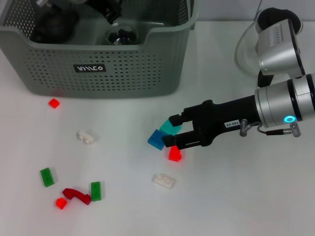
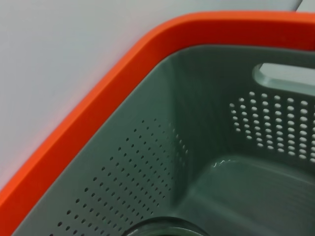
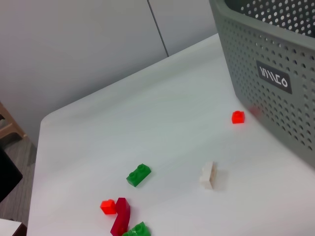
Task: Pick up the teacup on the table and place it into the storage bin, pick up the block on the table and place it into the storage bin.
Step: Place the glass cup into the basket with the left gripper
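The grey-green storage bin [image 1: 98, 73] stands at the back left, and its perforated inner wall [image 2: 147, 162] fills the left wrist view. A clear glass teacup [image 1: 123, 34] sits upright inside it, its rim [image 2: 157, 230] just showing in the left wrist view. My left gripper [image 1: 109, 12] is down in the bin beside the cup. My right gripper [image 1: 172, 131] is low over the table's middle, open by a teal block [image 1: 170, 127]. A blue block [image 1: 155, 139] and a red block [image 1: 174, 154] lie right against it.
Loose blocks lie about: red [image 1: 53, 103], white [image 1: 86, 137], green [image 1: 47, 176], a dark red curved piece [image 1: 76, 195], green [image 1: 95, 191], small red [image 1: 61, 202] and white [image 1: 163, 181]. A clear glass jug [image 1: 243, 49] stands back right. The bin's labelled wall [image 3: 266, 78] is in the right wrist view.
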Robot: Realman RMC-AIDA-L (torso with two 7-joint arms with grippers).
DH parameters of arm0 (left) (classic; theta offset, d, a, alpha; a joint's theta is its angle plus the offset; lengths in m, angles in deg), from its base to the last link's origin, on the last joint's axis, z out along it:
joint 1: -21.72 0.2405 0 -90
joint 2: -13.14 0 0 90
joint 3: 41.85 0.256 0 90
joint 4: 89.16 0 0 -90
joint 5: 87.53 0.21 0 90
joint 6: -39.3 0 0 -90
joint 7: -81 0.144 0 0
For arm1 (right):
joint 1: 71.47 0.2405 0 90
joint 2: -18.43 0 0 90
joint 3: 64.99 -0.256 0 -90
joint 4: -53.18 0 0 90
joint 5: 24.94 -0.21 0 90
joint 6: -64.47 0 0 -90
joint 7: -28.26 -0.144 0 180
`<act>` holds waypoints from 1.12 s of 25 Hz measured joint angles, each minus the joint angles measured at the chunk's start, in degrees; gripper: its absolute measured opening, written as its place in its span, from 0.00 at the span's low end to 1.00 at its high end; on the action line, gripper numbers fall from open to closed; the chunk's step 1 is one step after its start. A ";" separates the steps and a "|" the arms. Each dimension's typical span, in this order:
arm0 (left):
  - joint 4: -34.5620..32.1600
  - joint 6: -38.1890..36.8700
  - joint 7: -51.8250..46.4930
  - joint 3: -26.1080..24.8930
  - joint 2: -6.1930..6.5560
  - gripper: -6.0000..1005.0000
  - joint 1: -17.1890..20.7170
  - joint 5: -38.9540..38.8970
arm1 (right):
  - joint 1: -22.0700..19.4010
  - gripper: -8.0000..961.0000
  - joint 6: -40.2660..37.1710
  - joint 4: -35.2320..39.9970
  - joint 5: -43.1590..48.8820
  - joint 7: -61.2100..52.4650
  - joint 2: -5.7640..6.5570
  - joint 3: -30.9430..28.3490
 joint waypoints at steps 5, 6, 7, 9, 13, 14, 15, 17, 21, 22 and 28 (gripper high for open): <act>1.77 3.45 0.35 0.47 -0.66 0.04 0.06 0.56 | -0.01 0.72 0.00 -0.60 0.00 0.08 -0.01 0.03; 1.78 3.74 0.35 0.89 -0.76 0.04 0.16 0.67 | 0.00 0.72 0.00 -0.61 0.00 0.08 -0.01 0.03; 1.79 3.92 0.34 1.26 -0.85 0.04 0.24 0.74 | 0.00 0.72 0.00 -0.63 0.00 0.08 -0.01 0.03; 1.83 4.17 0.33 2.84 -1.06 0.04 0.52 0.88 | 0.01 0.72 0.00 -0.63 0.00 0.08 -0.01 0.03; 2.02 4.46 0.12 3.94 -1.52 0.04 0.74 2.13 | 0.04 0.72 0.00 -0.63 0.00 0.08 -0.01 0.07; 2.06 4.49 0.08 3.94 -1.58 0.04 0.75 2.24 | 0.04 0.72 0.00 -0.63 0.00 0.08 -0.01 0.08; 2.11 4.54 0.00 3.94 -1.66 0.05 0.75 2.35 | 0.03 0.72 0.00 -0.63 0.00 0.08 -0.01 0.07; 2.14 4.56 -0.05 3.75 -1.72 0.07 0.75 2.35 | 0.00 0.72 0.00 -0.63 0.00 0.08 -0.01 0.07; 2.02 4.50 -0.08 3.63 -1.88 0.12 1.22 2.35 | -0.03 0.72 0.00 -0.62 0.00 0.08 -0.01 0.12; 1.97 4.51 -0.08 3.63 -1.90 0.15 1.27 2.35 | -0.04 0.72 0.00 -0.61 0.00 0.08 -0.01 0.12; 0.94 4.60 -1.95 3.40 -1.58 0.31 1.82 2.34 | -0.04 0.72 -0.26 -0.59 0.00 0.03 0.01 0.12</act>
